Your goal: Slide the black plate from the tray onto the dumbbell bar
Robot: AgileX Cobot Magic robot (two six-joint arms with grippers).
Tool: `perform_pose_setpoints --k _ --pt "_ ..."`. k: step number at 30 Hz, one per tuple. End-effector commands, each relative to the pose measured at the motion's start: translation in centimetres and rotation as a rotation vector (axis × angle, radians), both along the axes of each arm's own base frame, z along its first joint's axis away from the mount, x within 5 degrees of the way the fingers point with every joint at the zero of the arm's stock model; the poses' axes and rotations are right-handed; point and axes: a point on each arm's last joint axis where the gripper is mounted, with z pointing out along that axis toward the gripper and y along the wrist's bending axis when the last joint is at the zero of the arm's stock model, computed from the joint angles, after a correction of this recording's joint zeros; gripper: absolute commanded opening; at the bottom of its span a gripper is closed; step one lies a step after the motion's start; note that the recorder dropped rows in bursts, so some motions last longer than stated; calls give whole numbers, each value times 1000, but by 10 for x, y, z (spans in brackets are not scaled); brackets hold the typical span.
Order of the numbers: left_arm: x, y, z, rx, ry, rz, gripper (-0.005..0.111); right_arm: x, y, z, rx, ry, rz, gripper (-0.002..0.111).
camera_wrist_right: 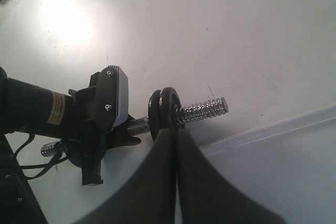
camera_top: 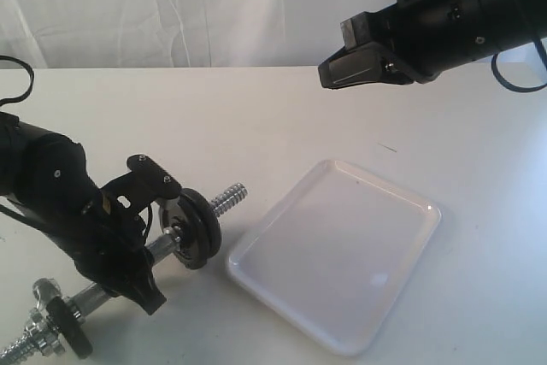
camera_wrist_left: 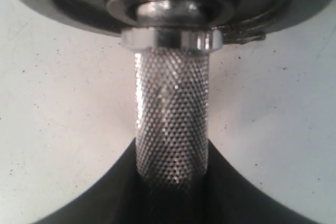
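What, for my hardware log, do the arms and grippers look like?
The left arm and right arm are matte black with visible screws. The left gripper is blocky, with a yellow label by it. The right gripper tapers to smooth dark fingers. Black cables loop behind it.

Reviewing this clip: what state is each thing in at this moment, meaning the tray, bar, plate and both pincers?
tray: flat on the table, nothing on it.
dumbbell bar: clamped at its knurled middle; threaded end bare.
black plate: upright on the dumbbell bar, off the tray.
left pincer: shut on the dumbbell bar.
right pincer: shut, holding nothing, raised above the table.
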Motion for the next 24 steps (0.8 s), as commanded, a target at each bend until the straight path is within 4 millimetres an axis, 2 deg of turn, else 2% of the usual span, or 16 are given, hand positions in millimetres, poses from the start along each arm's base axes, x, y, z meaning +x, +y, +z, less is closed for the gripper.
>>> perform_pose_setpoints --k 1,24 --pt "5 -4 17 -74 -95 18 0 -3 1 1 2 -7 10 0" --pt "11 -9 22 -153 -164 77 0 -3 1 1 2 -9 6 0"
